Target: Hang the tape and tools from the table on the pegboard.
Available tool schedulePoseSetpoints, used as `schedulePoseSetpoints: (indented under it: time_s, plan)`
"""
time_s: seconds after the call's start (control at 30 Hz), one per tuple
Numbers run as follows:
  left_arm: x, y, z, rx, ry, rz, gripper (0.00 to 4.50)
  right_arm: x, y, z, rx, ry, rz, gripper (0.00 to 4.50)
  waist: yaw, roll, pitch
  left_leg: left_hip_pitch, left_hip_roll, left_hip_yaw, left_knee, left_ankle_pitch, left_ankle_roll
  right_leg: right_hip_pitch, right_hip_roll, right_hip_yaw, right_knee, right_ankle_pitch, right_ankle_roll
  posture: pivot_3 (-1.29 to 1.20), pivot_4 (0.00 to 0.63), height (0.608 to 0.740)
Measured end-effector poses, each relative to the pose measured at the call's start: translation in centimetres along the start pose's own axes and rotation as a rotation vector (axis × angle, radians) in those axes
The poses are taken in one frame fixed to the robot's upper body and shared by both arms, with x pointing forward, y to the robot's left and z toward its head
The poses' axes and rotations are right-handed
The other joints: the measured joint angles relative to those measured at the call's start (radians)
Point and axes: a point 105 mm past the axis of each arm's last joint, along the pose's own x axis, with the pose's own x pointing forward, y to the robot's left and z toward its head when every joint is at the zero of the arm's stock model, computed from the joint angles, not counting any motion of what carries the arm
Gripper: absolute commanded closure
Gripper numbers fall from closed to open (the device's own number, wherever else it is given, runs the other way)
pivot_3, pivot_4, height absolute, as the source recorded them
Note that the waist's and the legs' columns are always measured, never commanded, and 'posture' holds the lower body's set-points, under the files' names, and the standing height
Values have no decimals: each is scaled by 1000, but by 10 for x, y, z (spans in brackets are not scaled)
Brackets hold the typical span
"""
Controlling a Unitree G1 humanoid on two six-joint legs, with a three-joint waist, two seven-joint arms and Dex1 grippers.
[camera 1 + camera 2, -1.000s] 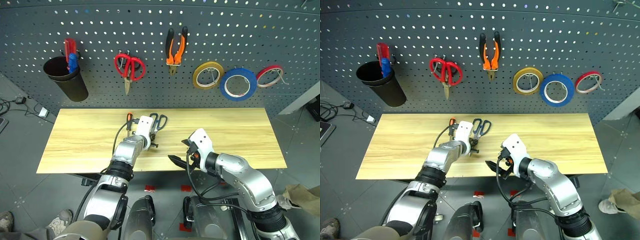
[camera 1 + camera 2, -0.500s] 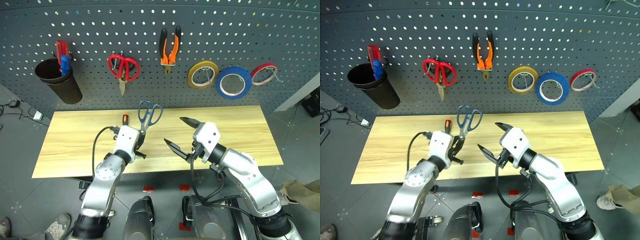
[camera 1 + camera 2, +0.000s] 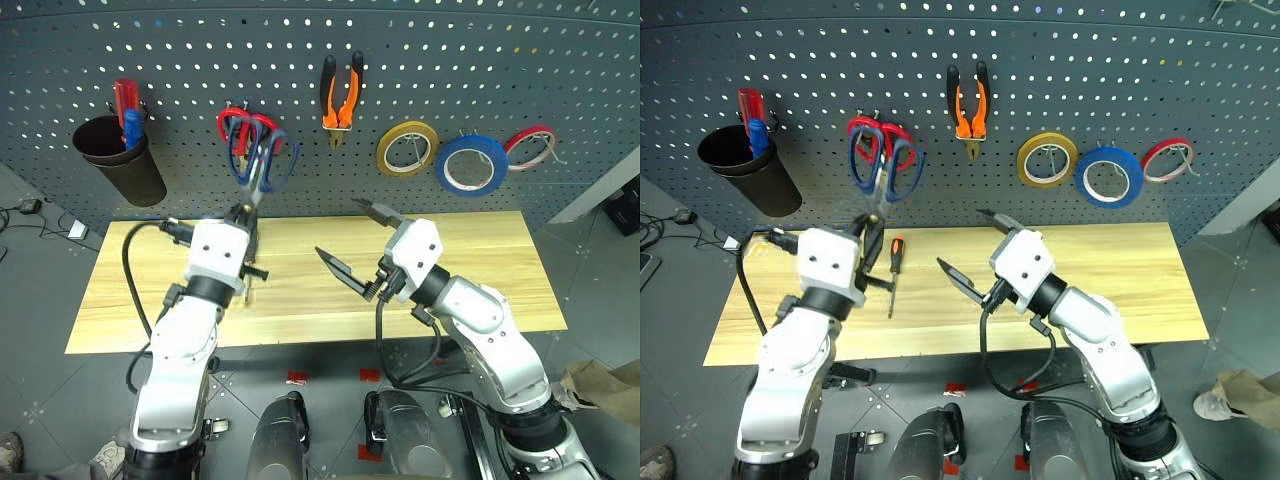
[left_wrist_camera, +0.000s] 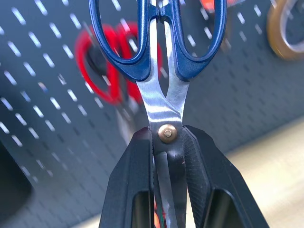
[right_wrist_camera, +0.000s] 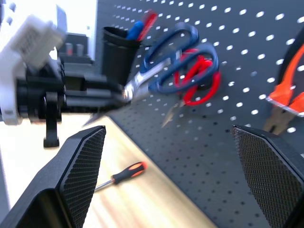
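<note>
up high, steel scissors (image 4: 159, 61) in left jaws (image 4: 167, 156)

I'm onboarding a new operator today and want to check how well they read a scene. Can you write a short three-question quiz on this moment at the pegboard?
1. True or false: the left gripper is shut on the blue-handled scissors, handles pointing up toward the pegboard.
2. Which task item lies on the table? A) pliers B) blue tape C) screwdriver
3. Fill in: the right gripper is ____ and holds nothing.

Key
1. True; its fingers clamp the blades near the pivot, in front of the red scissors.
2. C; the screwdriver lies on the wood, while the pliers and blue tape hang on the board.
3. open
</note>
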Motion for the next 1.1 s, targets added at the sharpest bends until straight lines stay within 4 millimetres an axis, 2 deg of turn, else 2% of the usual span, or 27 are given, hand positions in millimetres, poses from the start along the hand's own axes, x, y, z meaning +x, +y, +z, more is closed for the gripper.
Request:
schedulePoseSetpoints:
  time_s: [0.13,0.37,0.43,0.53,0.77,0.83,0.93,1.1]
  plan:
    - [12,9,-6,16,16,21,3969,3,-2,1,-3,-7,-1,0,0,0,0,0,0,0,0,1,-1,0,0,0,-1,0,0,-184,291,740]
    - [16,11,-24,21,66,15,3969,7,-3,2,-4,-15,2,0,-2,0,0,0,0,1,0,2,-3,0,0,0,-1,0,0,-187,291,740]
    - [16,10,-26,3,74,16,3249,9,-3,4,-9,-25,5,0,-2,0,0,0,0,1,0,2,-3,0,0,0,-1,0,0,-190,289,740]
    - [16,6,-36,-56,118,14,2381,14,-3,8,-8,-43,9,0,-2,0,0,0,0,0,0,2,-3,0,0,0,0,0,0,-191,287,740]
    - [12,2,-49,-76,181,-10,287,17,-1,8,13,-43,6,0,-3,0,0,0,0,1,0,2,-3,0,-1,0,0,0,0,-191,286,740]
    - [0,-4,-70,-113,267,-28,287,18,1,0,33,7,16,0,-8,0,0,0,0,1,0,2,-3,0,0,1,0,0,0,-194,290,740]
    - [-22,-12,-112,-212,453,-42,287,19,10,-20,90,141,46,0,-7,0,0,0,1,0,0,2,-3,-1,0,0,0,0,0,-186,302,740]
    - [-17,10,-131,-337,554,11,287,23,25,-35,172,281,86,0,0,0,1,0,1,0,1,0,0,0,0,-1,1,1,-1,-177,321,740]
